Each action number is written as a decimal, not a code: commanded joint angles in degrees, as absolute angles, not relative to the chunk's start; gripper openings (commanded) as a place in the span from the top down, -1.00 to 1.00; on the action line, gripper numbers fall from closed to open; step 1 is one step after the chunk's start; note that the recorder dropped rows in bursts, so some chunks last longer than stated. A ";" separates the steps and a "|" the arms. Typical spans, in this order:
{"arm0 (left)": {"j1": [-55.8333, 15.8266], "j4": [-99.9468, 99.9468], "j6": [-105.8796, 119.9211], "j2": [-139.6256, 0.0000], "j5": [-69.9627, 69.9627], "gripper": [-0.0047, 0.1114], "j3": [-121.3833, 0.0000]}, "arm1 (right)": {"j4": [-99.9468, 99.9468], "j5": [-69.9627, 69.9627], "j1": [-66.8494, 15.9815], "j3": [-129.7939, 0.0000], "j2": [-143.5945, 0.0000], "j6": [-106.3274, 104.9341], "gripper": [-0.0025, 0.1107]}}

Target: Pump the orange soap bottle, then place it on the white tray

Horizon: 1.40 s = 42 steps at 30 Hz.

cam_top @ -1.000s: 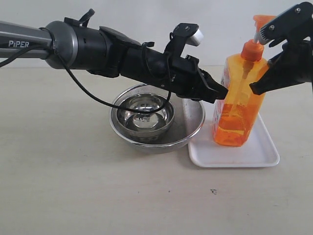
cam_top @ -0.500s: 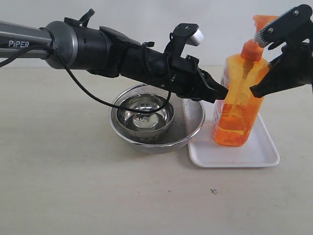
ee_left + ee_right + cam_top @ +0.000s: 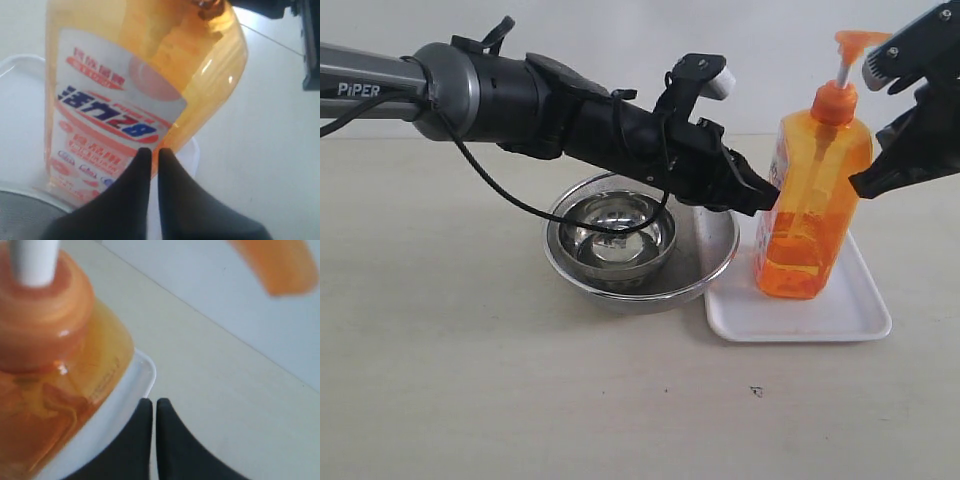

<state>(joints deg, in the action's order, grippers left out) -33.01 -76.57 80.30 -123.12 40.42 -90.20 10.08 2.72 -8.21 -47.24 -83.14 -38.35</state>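
Left hand (image 3: 772, 195) first: its black fingers are drawn together, only a thin slit between them in the left wrist view (image 3: 150, 152), and they grip nothing. The tips sit right at the label side of the tall translucent orange soap bottle (image 3: 810, 220); whether they actually touch it, I can't tell.

Over to the right hand (image 3: 862, 186): its fingers are together too (image 3: 150, 402), empty, just beside the bottle's shoulder and apart from it.

And the bottle stands upright on the flat white plastic tray (image 3: 860, 312), with its orange pump head (image 3: 855, 40) raised high on the white stem (image 3: 842, 72). A round steel bowl (image 3: 718, 250) sits on the pale tabletop (image 3: 470, 380), just beside the tray's left edge under the left arm.
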 commanded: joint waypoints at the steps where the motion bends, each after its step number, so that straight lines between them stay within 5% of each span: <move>1: -31.09 -70.88 75.22 -120.91 39.24 0.84 -90.30 | 9.86 5.19 -4.95 -47.32 -81.72 -36.74 0.96; 18: -25.86 -31.87 46.64 -104.42 38.99 0.84 -87.12 | 11.91 27.89 -2.89 -45.18 -48.81 -25.13 0.96; 30: -25.86 -31.98 46.64 -98.48 33.93 0.84 -79.04 | 23.69 28.72 -2.89 -36.74 -19.57 -23.15 0.96; 42: -25.86 -32.08 46.64 -98.48 33.83 0.84 -79.04 | 23.69 28.51 -2.89 -36.74 -11.19 -23.15 0.96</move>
<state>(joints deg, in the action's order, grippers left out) -25.84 -32.05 47.24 -99.18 34.26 -79.25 23.47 28.78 -3.27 -36.92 -11.48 -23.34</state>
